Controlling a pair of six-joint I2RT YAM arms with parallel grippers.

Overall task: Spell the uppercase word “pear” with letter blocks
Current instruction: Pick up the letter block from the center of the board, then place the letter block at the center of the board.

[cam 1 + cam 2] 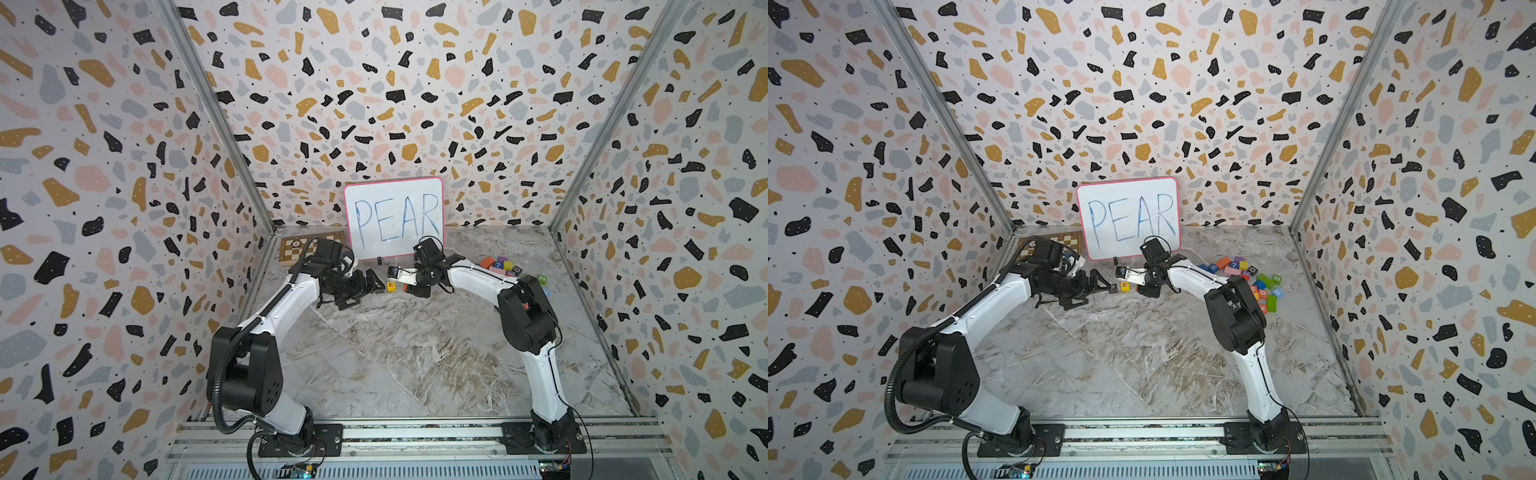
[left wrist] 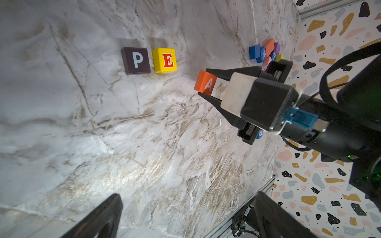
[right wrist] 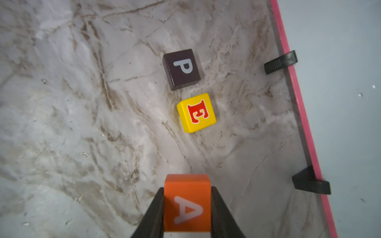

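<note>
The black P block and the yellow E block lie side by side on the marble table, in front of the whiteboard. My right gripper is shut on the orange A block and holds it just above the table, a short gap to the right of the E block. In a top view my left gripper hangs open and empty just left of the P block. Its fingers show wide apart in the left wrist view.
The pink-framed whiteboard reading PEAR leans on the back wall, with black foot clips on the table. A pile of other coloured blocks lies behind the right arm. A small chessboard sits at the back left.
</note>
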